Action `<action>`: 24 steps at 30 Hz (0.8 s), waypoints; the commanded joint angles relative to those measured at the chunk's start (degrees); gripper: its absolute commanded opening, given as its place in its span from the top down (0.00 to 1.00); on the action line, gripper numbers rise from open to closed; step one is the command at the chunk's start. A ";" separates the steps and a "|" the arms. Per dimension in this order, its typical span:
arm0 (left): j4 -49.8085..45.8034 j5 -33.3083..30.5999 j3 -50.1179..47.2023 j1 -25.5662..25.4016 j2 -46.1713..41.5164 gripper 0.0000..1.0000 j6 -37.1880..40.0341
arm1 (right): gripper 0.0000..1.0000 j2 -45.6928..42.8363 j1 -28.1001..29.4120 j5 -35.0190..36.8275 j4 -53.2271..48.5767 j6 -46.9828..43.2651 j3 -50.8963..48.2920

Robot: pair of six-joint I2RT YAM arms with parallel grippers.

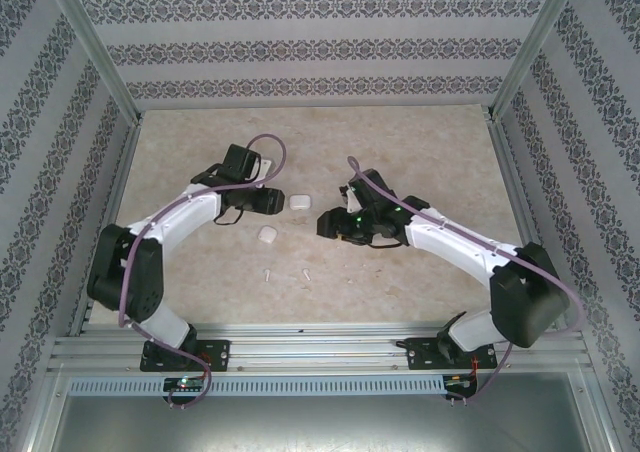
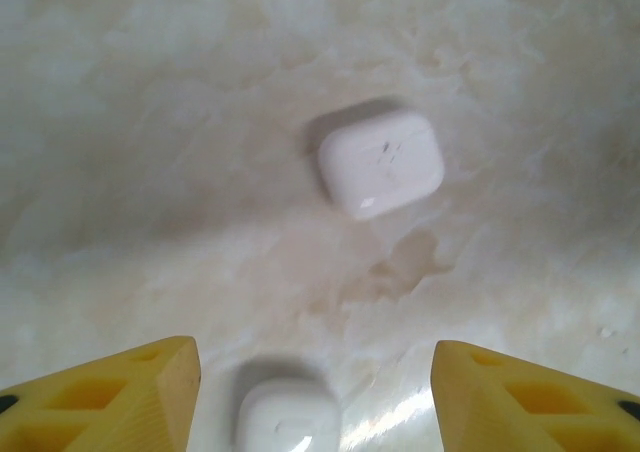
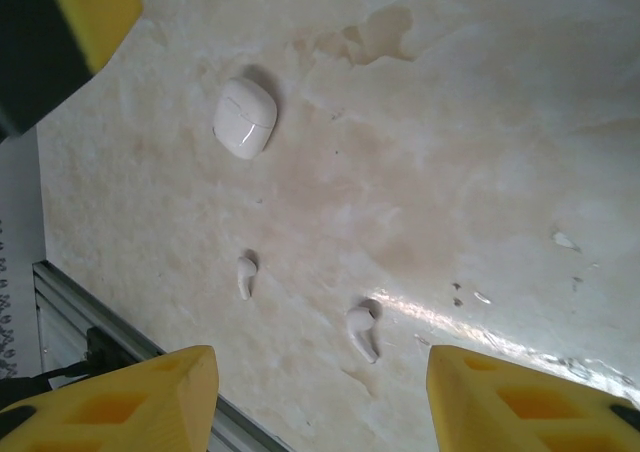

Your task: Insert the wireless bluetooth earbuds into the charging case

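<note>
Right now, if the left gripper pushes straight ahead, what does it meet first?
Likely the nearer white case, centred just ahead of the open left gripper; clearance above it is unclear. The farther white case lies beyond.

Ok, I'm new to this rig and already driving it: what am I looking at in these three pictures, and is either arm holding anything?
These are two robot arms bolted to the near edge of a table. The wide picture comes from a fixed camera above and behind them: the left arm is on the left, the right arm on the right. The other two come from a camera on each wrist; the yellow wedges at the bottom are that arm's jaws. Both pairs stand open and hold nothing. On the table lie two small white charging cases, one by the left arm's tip and one nearer the bases, both looking shut, and two tiny white earbuds loose nearer still.
</note>
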 commanded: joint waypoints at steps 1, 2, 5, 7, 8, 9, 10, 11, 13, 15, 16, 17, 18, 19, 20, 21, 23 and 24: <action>-7.48 -3.50 -3.74 0.22 -1.47 0.38 3.85 | 0.43 3.11 1.10 -0.37 3.64 1.70 1.33; -7.80 -3.52 -4.70 0.01 -1.93 0.37 3.99 | 0.43 4.03 1.34 -0.95 4.45 2.18 1.53; -7.09 -2.95 -7.44 -0.32 -2.71 0.37 3.52 | 0.43 6.23 1.78 -2.32 5.31 2.54 3.04; -5.59 -0.54 -8.90 -0.28 -2.56 0.36 3.26 | 0.43 7.32 1.84 -2.92 4.64 2.05 4.59; -4.56 0.64 -9.37 -0.32 -2.24 0.36 2.95 | 0.43 7.84 1.87 -3.15 4.00 1.60 5.36; -3.81 1.67 -9.82 -0.31 -1.92 0.35 2.85 | 0.42 8.17 1.87 -3.29 3.59 1.17 6.03; -3.19 2.58 -10.05 -0.51 -1.50 0.34 3.00 | 0.42 8.48 1.83 -3.29 3.13 0.82 6.68; -3.05 3.04 -9.92 -0.83 -0.96 0.33 3.39 | 0.42 8.66 1.88 -3.19 2.87 0.70 6.87; -3.30 3.22 -9.23 -1.67 0.09 0.33 4.49 | 0.42 8.67 1.90 -2.90 3.39 0.84 6.50; -3.40 3.51 -8.72 -2.42 1.37 0.33 5.61 | 0.42 8.30 1.96 -2.69 4.78 1.72 5.12; -3.40 3.24 -8.60 -2.59 2.06 0.33 5.70 | 0.42 8.00 1.90 -2.70 5.51 2.18 4.30; -3.48 2.95 -8.30 -2.85 3.01 0.33 5.74 | 0.42 7.75 1.96 -2.57 6.10 2.59 3.47; -3.72 2.48 -8.08 -3.09 3.93 0.33 5.83 | 0.42 7.52 1.94 -2.51 6.32 2.79 2.77; -4.03 2.07 -7.71 -3.31 4.78 0.32 5.97 | 0.42 7.29 1.96 -2.35 6.34 2.92 2.32; -4.23 1.66 -7.23 -3.45 5.75 0.32 6.01 | 0.42 7.10 1.88 -2.21 6.36 2.92 1.99; -4.37 1.65 -6.69 -3.61 6.61 0.31 5.97 | 0.42 6.94 1.95 -2.01 6.32 2.90 1.63; -4.12 1.47 -6.07 -3.90 7.75 0.31 5.84 | 0.42 6.57 1.96 -1.82 6.19 2.88 1.36; -3.89 1.07 -5.88 -4.02 8.15 0.31 5.68 | 0.42 6.53 1.91 -1.84 5.98 2.84 1.31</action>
